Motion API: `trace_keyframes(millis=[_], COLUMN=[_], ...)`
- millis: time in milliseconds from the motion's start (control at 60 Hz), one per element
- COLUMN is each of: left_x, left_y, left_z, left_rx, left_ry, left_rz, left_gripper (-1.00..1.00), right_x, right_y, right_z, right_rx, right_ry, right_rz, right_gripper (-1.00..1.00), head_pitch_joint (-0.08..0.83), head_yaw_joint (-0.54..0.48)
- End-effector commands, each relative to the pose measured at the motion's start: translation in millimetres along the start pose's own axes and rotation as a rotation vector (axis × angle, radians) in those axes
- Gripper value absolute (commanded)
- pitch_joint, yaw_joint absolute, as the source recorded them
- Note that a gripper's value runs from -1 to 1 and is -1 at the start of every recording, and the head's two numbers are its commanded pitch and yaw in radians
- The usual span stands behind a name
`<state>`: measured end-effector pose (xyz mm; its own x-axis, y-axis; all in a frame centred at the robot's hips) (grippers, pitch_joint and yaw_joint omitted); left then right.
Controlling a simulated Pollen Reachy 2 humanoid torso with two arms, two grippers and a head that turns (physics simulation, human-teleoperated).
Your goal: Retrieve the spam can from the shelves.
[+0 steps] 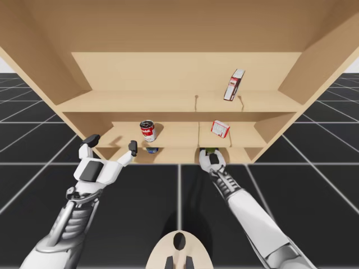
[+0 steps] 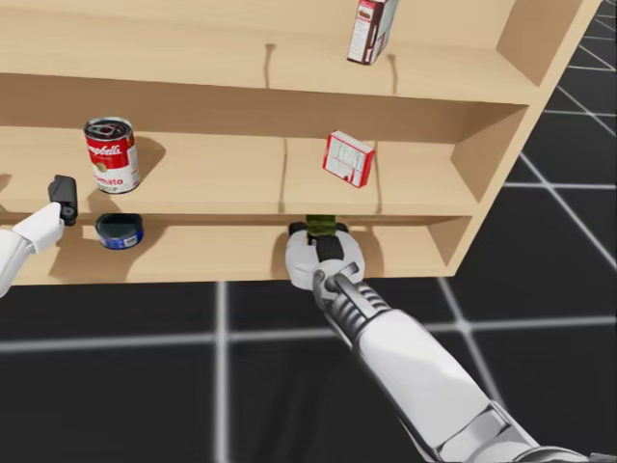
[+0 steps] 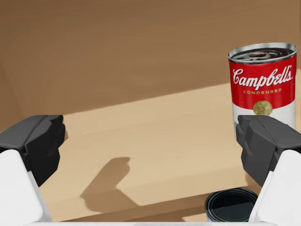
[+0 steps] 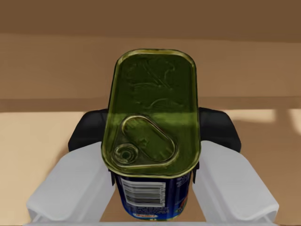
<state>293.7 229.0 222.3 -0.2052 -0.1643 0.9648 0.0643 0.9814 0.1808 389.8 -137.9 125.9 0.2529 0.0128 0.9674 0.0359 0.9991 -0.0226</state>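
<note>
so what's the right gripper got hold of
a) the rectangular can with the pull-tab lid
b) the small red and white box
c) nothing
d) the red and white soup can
a: in the right wrist view the right gripper has a dark finger pressed against each side of the rectangular can with its greenish pull-tab lid.

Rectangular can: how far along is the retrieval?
Done: my right claw is shut on the rectangular can, fingers on both sides. In hand: it is at the bottom shelf's front edge. Left: draw it clear of the shelves. My left claw hangs open.
</note>
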Motion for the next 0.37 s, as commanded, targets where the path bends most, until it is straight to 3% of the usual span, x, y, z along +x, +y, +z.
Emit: trace_keyframes(millis=[17,367], left_x=[0.1,0.6], left_y=[-1.1,-3.9], left_z=[0.7,1.8], left_rx=[-0.001,-0.005], left_ry=[-0.002,-0.003], left_rz=[0.0,-0.002], left_gripper=[-1.0,-1.0], right_x=[8.7,-11.6], right_y=[49.7,26.1], right_z=[33.1,119.5], right_rx=[0.089,0.152], right_ry=[-0.085,-0.077], right_rz=[-0.072,-0.044], right_gripper=[1.0,1.0], head_pitch_joint=[0.585,0.584], head_yaw_joint=[-0.19,-0.2])
